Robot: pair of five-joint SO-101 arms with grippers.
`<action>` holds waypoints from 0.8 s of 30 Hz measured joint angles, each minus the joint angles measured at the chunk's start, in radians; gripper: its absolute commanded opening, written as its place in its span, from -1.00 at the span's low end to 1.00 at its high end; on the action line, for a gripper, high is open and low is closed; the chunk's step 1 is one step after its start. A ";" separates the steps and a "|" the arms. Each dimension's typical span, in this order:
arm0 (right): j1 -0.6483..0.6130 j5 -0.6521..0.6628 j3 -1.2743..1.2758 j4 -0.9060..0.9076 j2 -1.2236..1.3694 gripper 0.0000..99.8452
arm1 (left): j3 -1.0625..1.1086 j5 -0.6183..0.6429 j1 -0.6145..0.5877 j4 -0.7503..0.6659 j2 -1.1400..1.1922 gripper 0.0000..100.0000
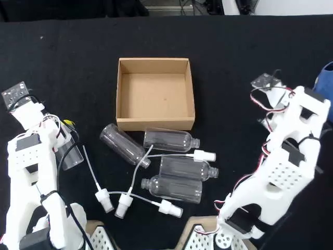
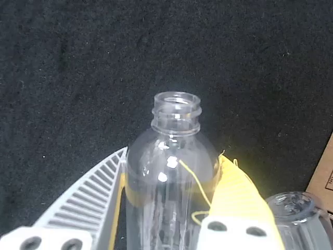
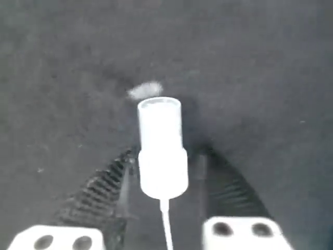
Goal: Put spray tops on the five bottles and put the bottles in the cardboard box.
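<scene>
left fingers [image 2: 88, 203] pinched open-necked bottle [image 2: 174, 156]; right fingers [image 3: 99, 192] closing around spray top [image 3: 161, 151]; seemingly no bottle capped, none in cardboard box [image 1: 154, 62].

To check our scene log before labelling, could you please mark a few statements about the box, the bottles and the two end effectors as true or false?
1. The cardboard box holds nothing. True.
2. The left end effector grips a bottle with no spray top on its neck. True.
3. The right end effector is empty. True: it is still closing around a spray top.
4. The four bottles on the table stand upright. False: they lie on their sides in front of the cardboard box.
</scene>
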 measured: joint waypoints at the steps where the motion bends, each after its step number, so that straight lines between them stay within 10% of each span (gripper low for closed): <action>1: -0.002 -0.014 -0.014 0.000 0.002 -0.98 | 0.000 0.000 0.000 0.000 0.000 -0.94; 24: -0.198 -0.729 -0.040 0.204 -0.402 -0.98 | -0.008 -0.008 0.037 0.135 -0.121 -0.94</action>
